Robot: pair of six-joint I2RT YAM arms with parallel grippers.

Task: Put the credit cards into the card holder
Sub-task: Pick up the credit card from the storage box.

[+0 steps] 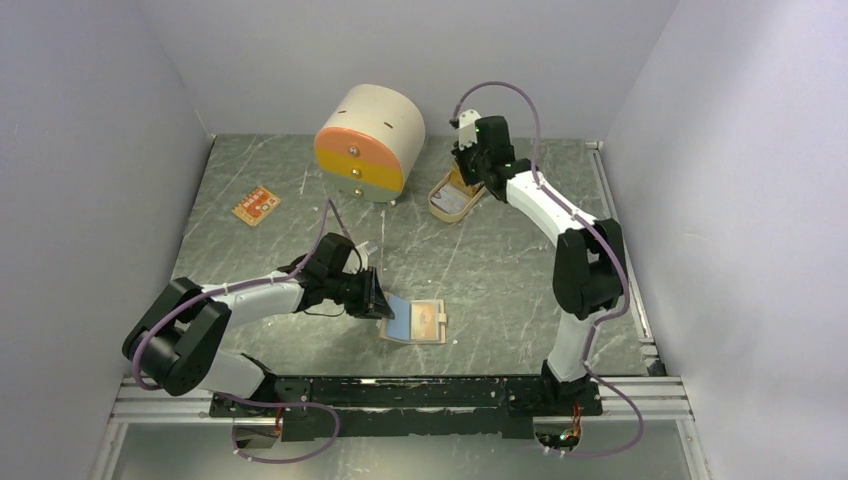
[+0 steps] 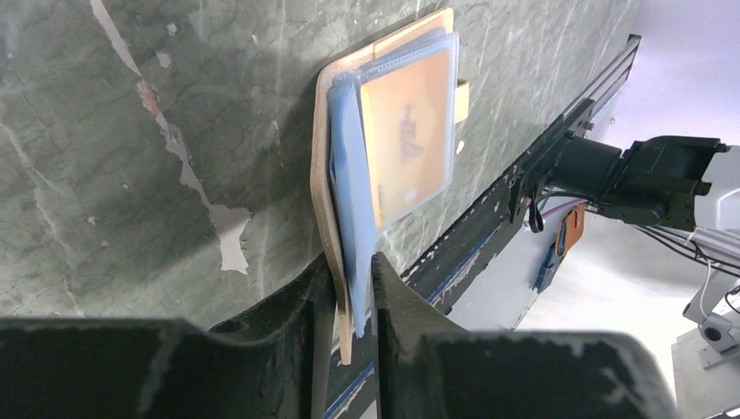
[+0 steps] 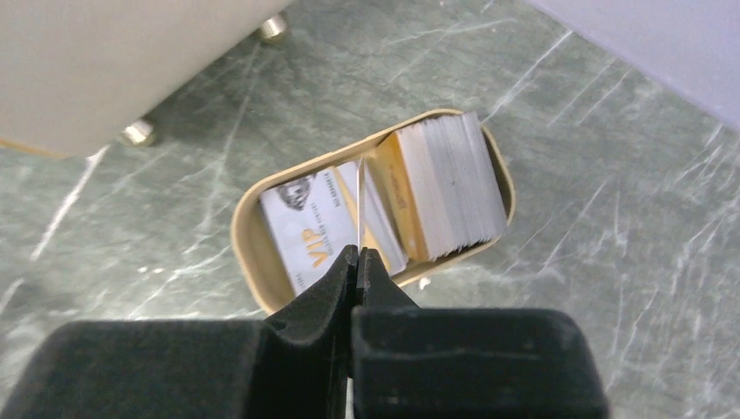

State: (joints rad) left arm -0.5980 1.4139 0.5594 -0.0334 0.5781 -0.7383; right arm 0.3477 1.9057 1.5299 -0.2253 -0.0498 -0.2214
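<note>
Pinching a thin card [image 3: 359, 202] edge-on, the right gripper [image 3: 356, 253] hangs over the oval tray [image 3: 247, 237]. Jaws of the left gripper [image 2: 353, 262] flank the tan wallet [image 2: 321, 148] on the marbled table [image 2: 131, 175]; grip uncertain. Clear sleeves [image 2: 410, 122] show only wrist-side.

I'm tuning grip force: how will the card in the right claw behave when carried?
The card is probably stiff: it stands straight, edge-on, from the right claw. It looks very thin, so it is likely light. Only one edge is pinched, so it may pivot or slip if swung fast.
</note>
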